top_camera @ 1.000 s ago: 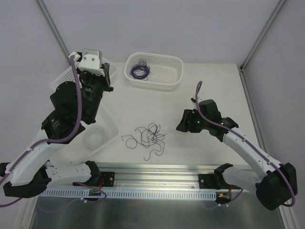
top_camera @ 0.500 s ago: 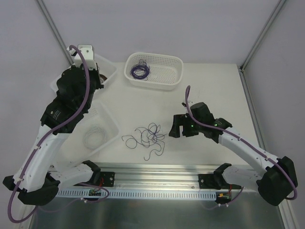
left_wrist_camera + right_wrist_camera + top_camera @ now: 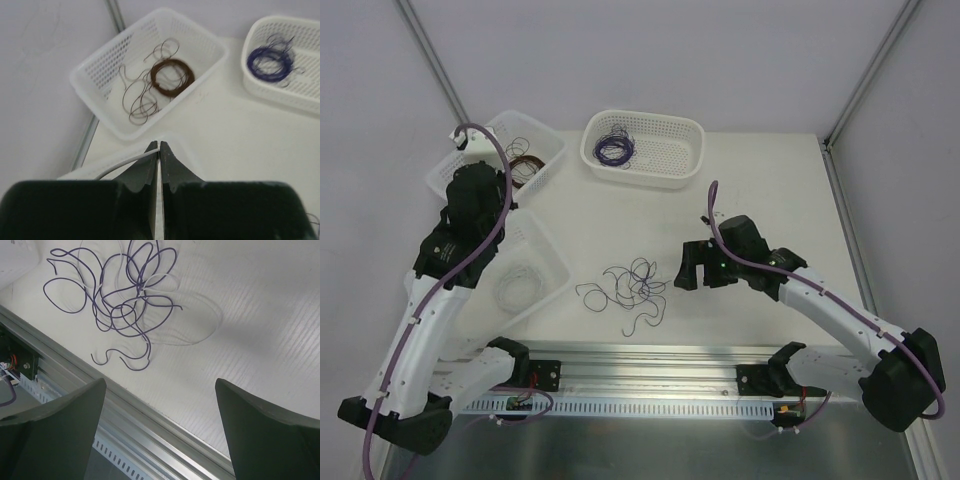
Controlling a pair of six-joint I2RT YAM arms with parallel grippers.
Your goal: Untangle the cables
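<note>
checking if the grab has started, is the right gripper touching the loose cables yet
Apart: right wrist view shows bare table between the open right gripper and the cables.

The cables (image 3: 632,285), at 6 o'clock on the white surface (image 3: 760,190), were mostly purple, with a few pale whitish strands among them. In the right wrist view the surface showed fine parallel ribbing. The far basket (image 3: 695,150) at 12 o'clock was white and dotted with perforations, and held a deep purple coil (image 3: 613,150). The left basket (image 3: 100,65) at 10 o'clock, equally white and perforated, held a dark brown coil (image 3: 172,76). The tray (image 3: 560,265) at 8 o'clock was white, with pale wire loops (image 3: 517,287) inside. The left arm (image 3: 420,330) and right arm (image 3: 830,305) were white with black joints and purple hoses (image 3: 485,215). The left tool (image 3: 159,150) and right tool (image 3: 160,385) were black, and the rail (image 3: 650,360) was silver.
</note>
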